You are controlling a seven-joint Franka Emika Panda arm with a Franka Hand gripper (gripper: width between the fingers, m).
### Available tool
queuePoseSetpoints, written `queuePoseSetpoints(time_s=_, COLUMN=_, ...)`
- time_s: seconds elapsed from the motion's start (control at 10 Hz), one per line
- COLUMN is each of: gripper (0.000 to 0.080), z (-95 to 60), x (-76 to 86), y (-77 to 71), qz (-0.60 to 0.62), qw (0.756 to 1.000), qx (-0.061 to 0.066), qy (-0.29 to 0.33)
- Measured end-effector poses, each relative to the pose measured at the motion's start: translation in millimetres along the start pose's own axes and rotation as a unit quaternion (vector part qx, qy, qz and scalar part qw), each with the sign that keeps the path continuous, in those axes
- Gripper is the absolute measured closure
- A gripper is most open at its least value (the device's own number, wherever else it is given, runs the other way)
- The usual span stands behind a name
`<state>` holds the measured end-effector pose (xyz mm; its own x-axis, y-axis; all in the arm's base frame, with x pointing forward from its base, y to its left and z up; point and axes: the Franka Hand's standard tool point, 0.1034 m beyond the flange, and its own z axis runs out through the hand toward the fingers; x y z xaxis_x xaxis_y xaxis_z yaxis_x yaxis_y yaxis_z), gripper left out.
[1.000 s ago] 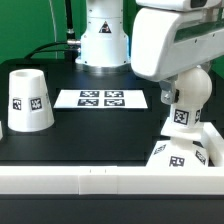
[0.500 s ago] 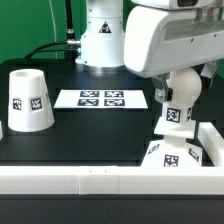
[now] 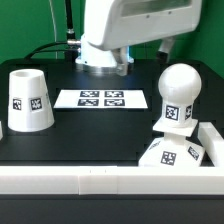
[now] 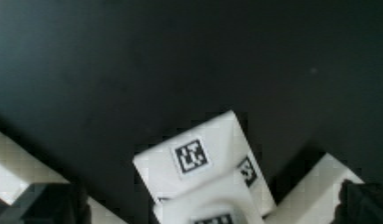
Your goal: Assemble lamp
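The round white bulb (image 3: 177,97) stands upright on the low square base (image 3: 172,155) at the exterior view's right, against the white corner rail. The tapered shade (image 3: 28,100) stands mouth down at the left. The arm's white hand (image 3: 130,25) hangs above and left of the bulb, apart from it; its fingers show below it in that view. In the wrist view my gripper (image 4: 197,205) is open and empty, with dark fingertips (image 4: 37,205) at both lower corners. A white tagged lamp part (image 4: 197,155) lies below, between them.
The marker board (image 3: 102,98) lies flat mid-table behind the parts. A white rail (image 3: 90,180) runs along the front edge and turns up the right side. The robot's pedestal (image 3: 103,52) stands at the back.
The hand was down around the bulb; it has let go and risen up and to the left. The bulb now stands alone on the base.
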<state>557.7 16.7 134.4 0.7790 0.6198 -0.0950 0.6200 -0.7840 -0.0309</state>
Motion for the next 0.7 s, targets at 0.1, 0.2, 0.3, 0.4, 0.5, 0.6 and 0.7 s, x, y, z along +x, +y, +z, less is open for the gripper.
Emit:
queuePoseSetpoints(time_s=0.1, gripper=0.01, z=0.8, x=1.3, y=-1.8, qz=-0.002, qw=1.0, qx=0.0, qy=0.0)
queuePoseSetpoints(time_s=0.2, gripper=0.01, z=1.4, x=1.9, y=-2.9, qz=-0.003, qw=1.0, qx=0.001, qy=-0.001)
queuePoseSetpoints(time_s=0.3, gripper=0.01, z=1.8, x=1.5, y=-2.4, qz=-0.002, qw=1.0, qx=0.001, qy=-0.001)
queuePoseSetpoints(time_s=0.4, gripper=0.01, z=2.1, x=1.4, y=-2.5, qz=-0.002, qw=1.0, qx=0.001, qy=-0.001)
queuePoseSetpoints(time_s=0.5, gripper=0.01, z=2.4, x=1.3, y=-2.5, qz=-0.002, qw=1.0, qx=0.001, qy=-0.001)
queuePoseSetpoints(time_s=0.6, gripper=0.01, z=2.6, x=0.3, y=-2.4, qz=-0.002, qw=1.0, qx=0.001, qy=-0.001)
queuePoseSetpoints(time_s=0.7, gripper=0.01, z=2.4, x=-14.9, y=-4.3, qz=-0.005, qw=1.0, qx=-0.002, qy=0.003)
